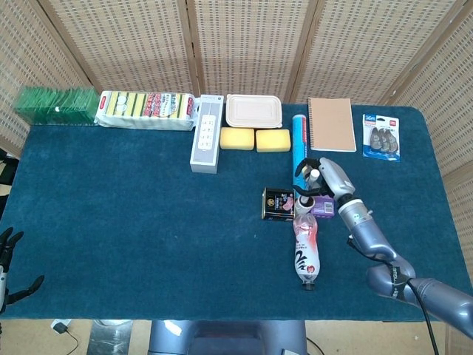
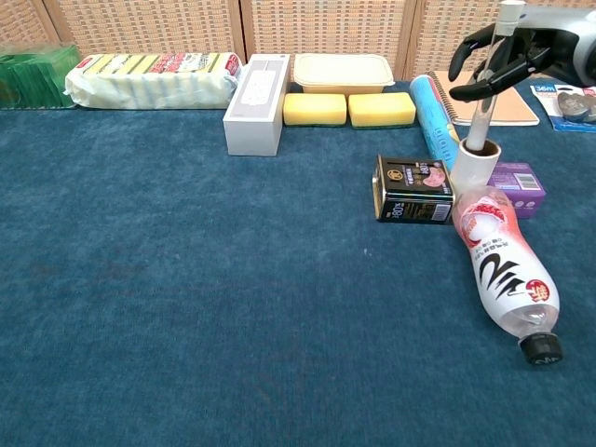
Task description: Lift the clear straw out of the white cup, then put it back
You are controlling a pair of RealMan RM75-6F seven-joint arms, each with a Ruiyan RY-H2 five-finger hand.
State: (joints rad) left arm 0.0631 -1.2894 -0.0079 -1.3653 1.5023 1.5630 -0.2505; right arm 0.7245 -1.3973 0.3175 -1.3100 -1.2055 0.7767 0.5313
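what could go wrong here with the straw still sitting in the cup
The right hand grips the clear straw high up while its lower end sits in the white cup. A sideways pull could tip that narrow cup. The cup is crowded by the lying bottle, the black tin and the purple box, so a knocked cup might shove them or roll the bottle.

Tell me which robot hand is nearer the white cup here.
The right. The right robot hand holds the clear straw just above the white cup; the left robot hand hovers at the table's near-left edge.
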